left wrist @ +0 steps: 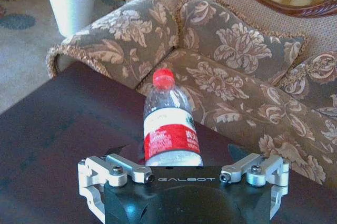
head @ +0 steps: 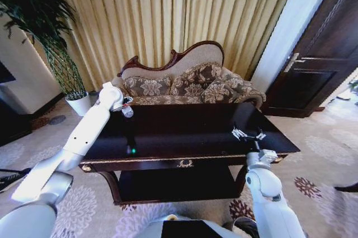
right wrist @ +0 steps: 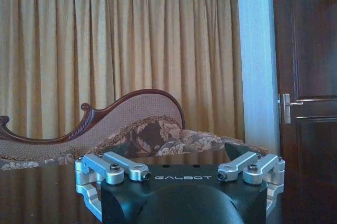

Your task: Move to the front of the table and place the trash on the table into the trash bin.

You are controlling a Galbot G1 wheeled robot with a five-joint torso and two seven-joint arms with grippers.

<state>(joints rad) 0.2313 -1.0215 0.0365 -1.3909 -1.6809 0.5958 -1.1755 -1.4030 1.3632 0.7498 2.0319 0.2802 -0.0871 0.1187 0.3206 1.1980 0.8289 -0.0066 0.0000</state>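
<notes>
one clear plastic bottle (left wrist: pixel 169 124) with a red cap and red label is standing upright on the glossy dark wooden table (head: pixel 184 132), near its far left corner by the floral sofa (head: pixel 190 84). the left gripper (left wrist: pixel 184 176) is sitting just before the bottle, jaws spread wide, gripping nothing. the right gripper (head: pixel 249 134) is hovering over the table's right front part, jaws likewise spread and empty.
</notes>
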